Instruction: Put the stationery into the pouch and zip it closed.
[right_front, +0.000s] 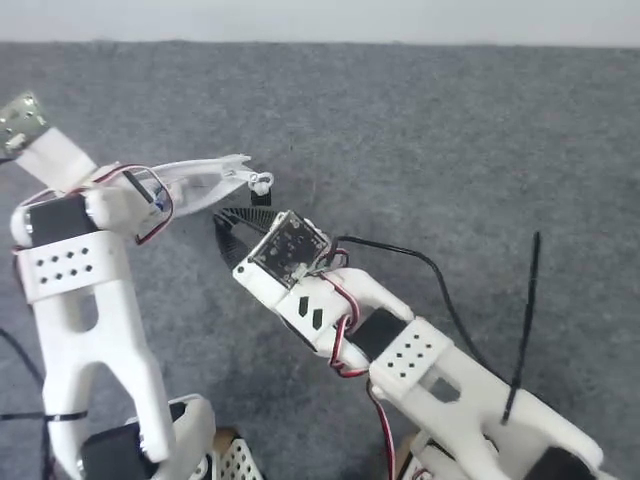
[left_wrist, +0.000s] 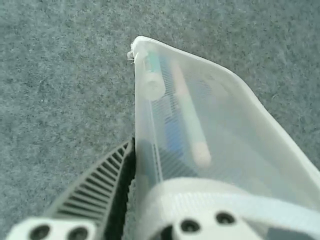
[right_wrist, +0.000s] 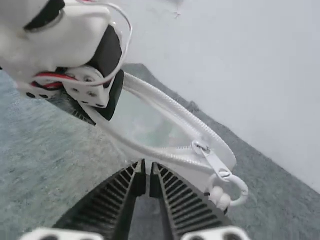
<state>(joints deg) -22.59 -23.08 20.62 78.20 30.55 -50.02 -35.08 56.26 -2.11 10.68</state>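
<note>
Over the grey table (right_front: 450, 140), the left hand (right_wrist: 102, 95) clamps one end of the translucent pouch (left_wrist: 225, 130), with the pens (left_wrist: 187, 115) inside. The pouch looks light, floppy and slick, so that grip must stay firm. Just beneath it the right hand (right_wrist: 148, 167) is pinched together, apparently empty. The best hold is probably the small zipper pull (right_wrist: 216, 165), since the mouth is partly open.
</note>
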